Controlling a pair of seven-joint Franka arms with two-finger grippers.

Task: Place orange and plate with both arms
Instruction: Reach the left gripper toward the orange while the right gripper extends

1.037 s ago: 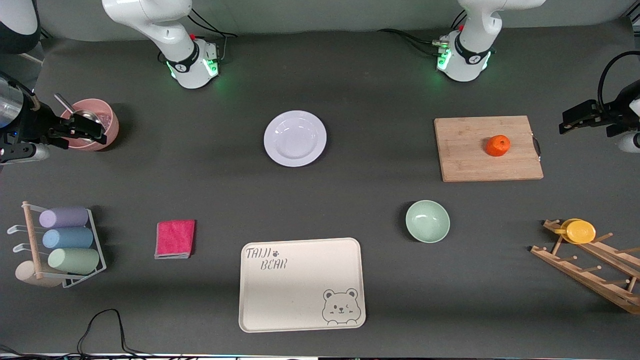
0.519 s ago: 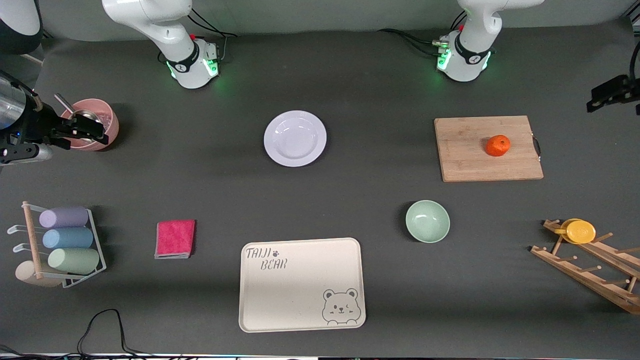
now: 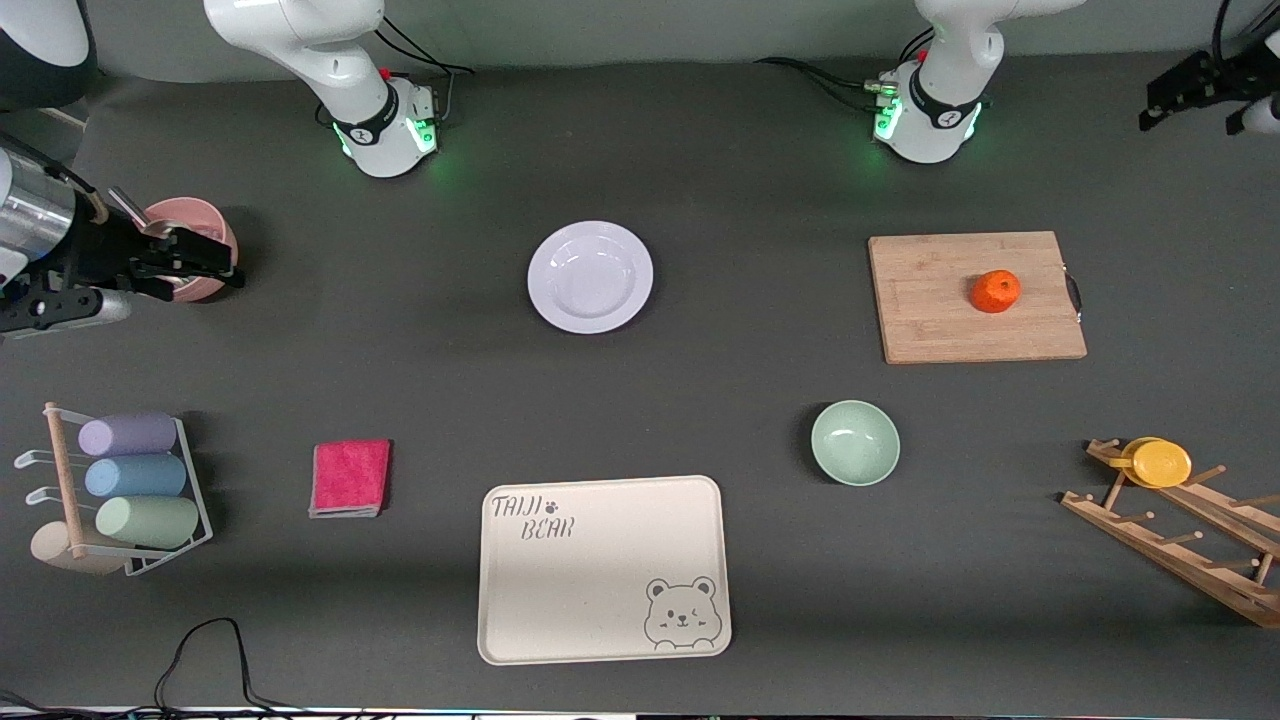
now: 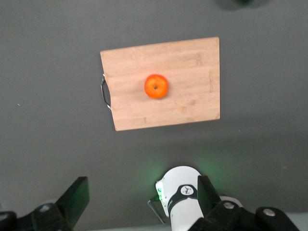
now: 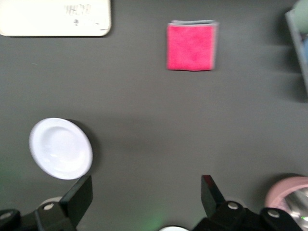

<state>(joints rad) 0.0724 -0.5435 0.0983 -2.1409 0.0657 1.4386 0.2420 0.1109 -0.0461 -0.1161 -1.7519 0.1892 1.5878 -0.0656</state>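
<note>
Orange [image 3: 995, 291]: sits on the wooden cutting board [image 3: 940, 320], well apart from the left gripper [image 3: 1190, 85], which hangs high over the table's edge at the left arm's end.
Plate [image 3: 590, 277]: lies flat on the dark mat [image 3: 700, 400], well apart from the right gripper [image 3: 185, 265], which hangs over the pink bowl [image 3: 215, 235] at the right arm's end.
Left gripper state: fingers spread wide, holding nothing; fruit and board show below between them in the wrist view.
Right gripper state: fingers [image 5: 79, 197] spread wide, empty.
Pose: both wrists pointed down, cameras facing the table, arms folded out to the sides.
Step in hand (judged): the approach, nothing grasped yet.
Doing it well: centre the left fingers over the fruit, descend straight, close gently around its widest part to stop it rolling; bring the right fingers to the plate's rim, one above and one under the lip.
Likely goal: cream tray [image 3: 600, 570], judged only.
</note>
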